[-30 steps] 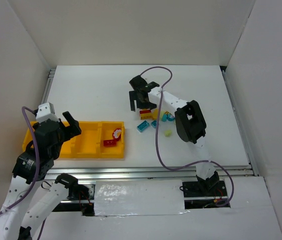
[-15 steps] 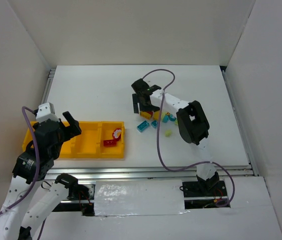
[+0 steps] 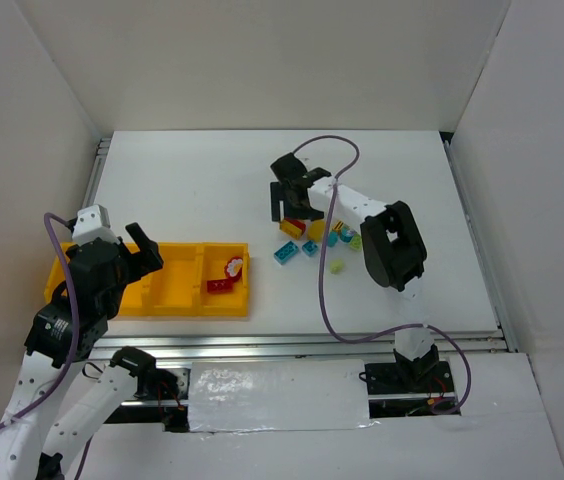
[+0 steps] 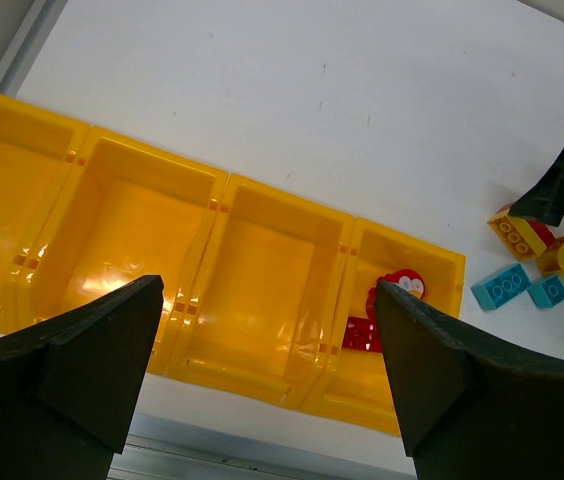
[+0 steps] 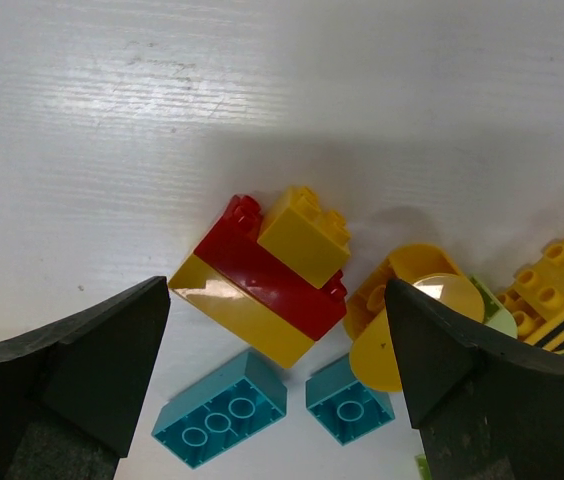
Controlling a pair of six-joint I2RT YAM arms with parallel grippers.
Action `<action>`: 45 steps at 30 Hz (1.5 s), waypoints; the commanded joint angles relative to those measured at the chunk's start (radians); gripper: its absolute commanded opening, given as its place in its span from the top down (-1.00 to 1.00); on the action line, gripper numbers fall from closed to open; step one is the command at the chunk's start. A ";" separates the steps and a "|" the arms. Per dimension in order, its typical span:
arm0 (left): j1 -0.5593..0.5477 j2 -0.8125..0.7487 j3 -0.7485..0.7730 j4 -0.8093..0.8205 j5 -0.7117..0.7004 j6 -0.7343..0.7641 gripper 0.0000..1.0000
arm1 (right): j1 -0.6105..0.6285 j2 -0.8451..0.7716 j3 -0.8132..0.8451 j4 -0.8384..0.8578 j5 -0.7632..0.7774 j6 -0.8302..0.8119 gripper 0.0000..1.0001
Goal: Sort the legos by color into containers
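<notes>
From above only: both arms whole, white walls (image 3: 262,60) on three sides, a purple cable (image 3: 320,290) looping off the right arm. At 8 o'clock on the white table (image 3: 192,180), a long glossy yellow plastic tray (image 3: 190,311), four square open cells in a row. Left gripper (image 3: 144,247) poised over its 9 o'clock end, fingers spread wide, clasping nothing. Loose legos (image 3: 314,240) heaped near table centre; right gripper (image 3: 292,212) over the heap's 10 o'clock edge, fingers likewise parted, nothing between them.

From the left wrist, between the matte black wedges of the left gripper (image 4: 267,295): the tray (image 4: 212,192) from inside, smooth walls streaked with glare. In the cell at its 3 o'clock end, a red studded brick (image 4: 361,335) and a round red-and-white piece (image 4: 402,284), marking too blurred to read. Far off at 3 o'clock, part of the heap.

From the right wrist, under the right gripper (image 5: 274,300): fine horizontal grain in the tabletop, unseen elsewhere. A tilted stack (image 5: 262,285), yellow slab, red brick, small yellow block on top, studs crisp. At its 6 o'clock, two teal bricks (image 5: 219,407), hollow undersides up. At 3 o'clock, a rounded yellow piece (image 5: 402,335), then a yellow brick with black stripes (image 5: 562,285).
</notes>
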 commanded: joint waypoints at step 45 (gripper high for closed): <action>0.006 0.004 0.000 0.043 0.013 0.011 -0.99 | 0.073 -0.107 -0.137 0.199 -0.142 -0.319 1.00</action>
